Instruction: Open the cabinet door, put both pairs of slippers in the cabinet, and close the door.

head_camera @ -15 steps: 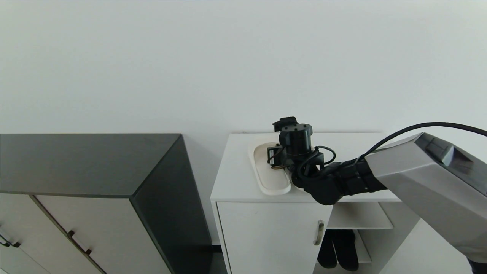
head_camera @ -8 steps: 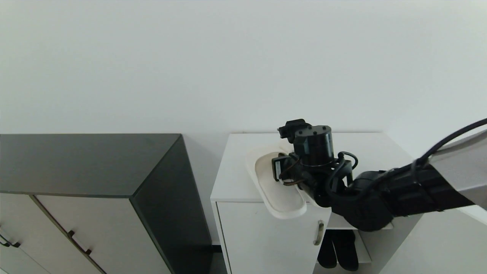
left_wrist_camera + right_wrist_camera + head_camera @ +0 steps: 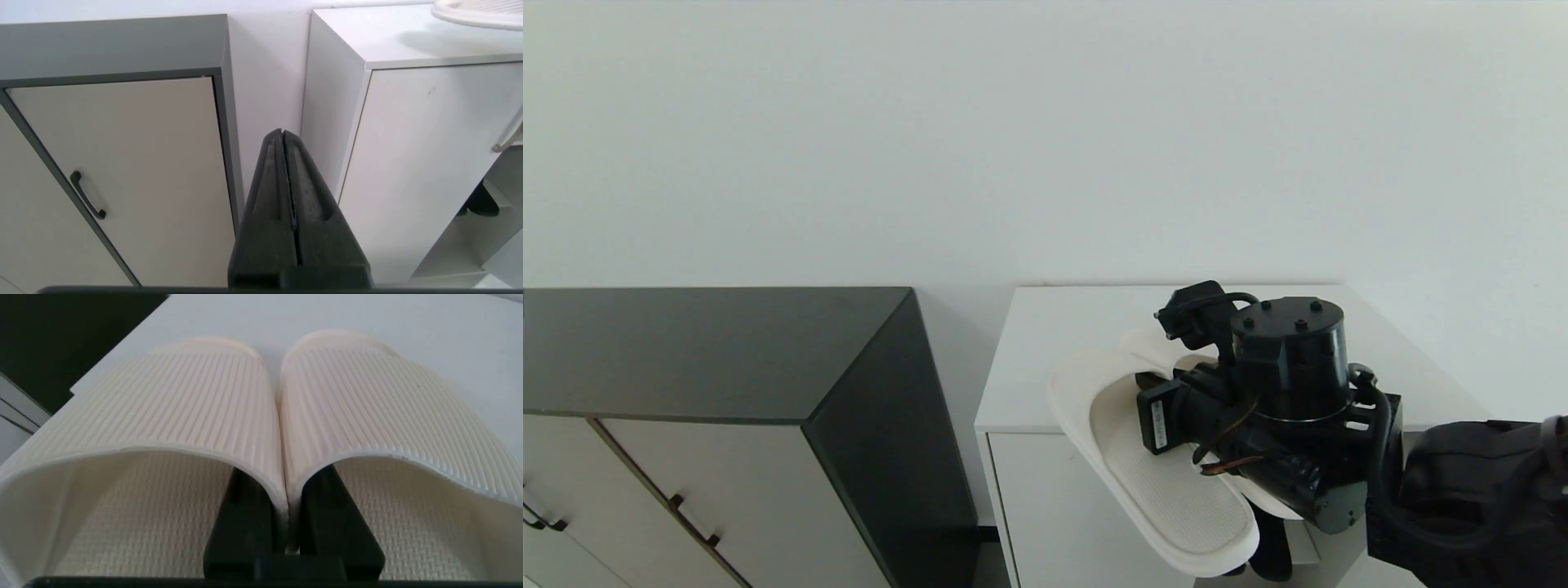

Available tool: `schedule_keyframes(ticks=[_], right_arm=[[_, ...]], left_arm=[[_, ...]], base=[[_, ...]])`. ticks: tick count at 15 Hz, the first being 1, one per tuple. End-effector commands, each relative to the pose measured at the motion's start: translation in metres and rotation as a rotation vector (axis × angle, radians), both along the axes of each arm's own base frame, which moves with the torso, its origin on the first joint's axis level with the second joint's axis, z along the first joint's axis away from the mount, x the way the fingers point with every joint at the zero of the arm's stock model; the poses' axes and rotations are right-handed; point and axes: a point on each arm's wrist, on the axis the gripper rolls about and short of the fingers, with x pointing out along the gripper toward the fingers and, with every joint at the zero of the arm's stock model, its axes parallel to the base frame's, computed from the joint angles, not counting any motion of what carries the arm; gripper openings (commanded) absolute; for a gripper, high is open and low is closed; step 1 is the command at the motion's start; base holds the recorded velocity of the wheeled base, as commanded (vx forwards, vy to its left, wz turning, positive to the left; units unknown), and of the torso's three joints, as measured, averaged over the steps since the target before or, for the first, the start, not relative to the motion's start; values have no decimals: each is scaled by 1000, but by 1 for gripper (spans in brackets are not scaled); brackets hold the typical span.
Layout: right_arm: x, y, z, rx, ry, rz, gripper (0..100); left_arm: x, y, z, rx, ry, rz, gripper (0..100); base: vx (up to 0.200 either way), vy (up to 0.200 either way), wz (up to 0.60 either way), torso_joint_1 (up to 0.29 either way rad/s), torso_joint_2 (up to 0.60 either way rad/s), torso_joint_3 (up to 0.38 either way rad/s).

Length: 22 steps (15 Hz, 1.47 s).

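Second pair in hand, I judge: the right gripper [image 3: 283, 527] pinches both cream slippers [image 3: 1168, 490] by their adjoining straps, lower centre of the head view, across the white cabinet [image 3: 1045, 359] front edge. The next move calls for lowering them to the open shelf (black slippers [image 3: 1270, 555] already inside). The left gripper [image 3: 283, 188] is pressed closed, empty.

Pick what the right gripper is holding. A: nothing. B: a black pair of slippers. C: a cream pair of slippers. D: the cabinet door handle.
C: the right gripper is shut on the adjoining straps of the two cream slippers, pinching the pair together.
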Motion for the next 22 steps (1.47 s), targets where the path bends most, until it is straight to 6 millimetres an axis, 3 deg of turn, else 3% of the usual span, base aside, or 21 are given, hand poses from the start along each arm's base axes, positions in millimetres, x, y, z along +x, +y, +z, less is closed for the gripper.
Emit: schedule_keyframes(ticks=[1, 5, 17, 22], right_arm=[[-2, -2, 2, 3, -3, 1, 0], [-3, -3, -1, -19, -2, 5, 0], [-2, -1, -7, -32, 7, 5, 0], [-3, -2, -9, -38, 12, 5, 0]], left_arm=[[0, 0, 0, 0, 1, 0, 0], [0, 0, 0, 1, 1, 0, 0], [0, 0, 0, 0, 1, 0, 0], [0, 0, 0, 0, 1, 2, 0]], base=[[0, 0, 0, 0, 0, 0], [0, 0, 0, 0, 0, 0], [-200, 0, 0, 1, 4, 1], [0, 0, 0, 0, 0, 0]])
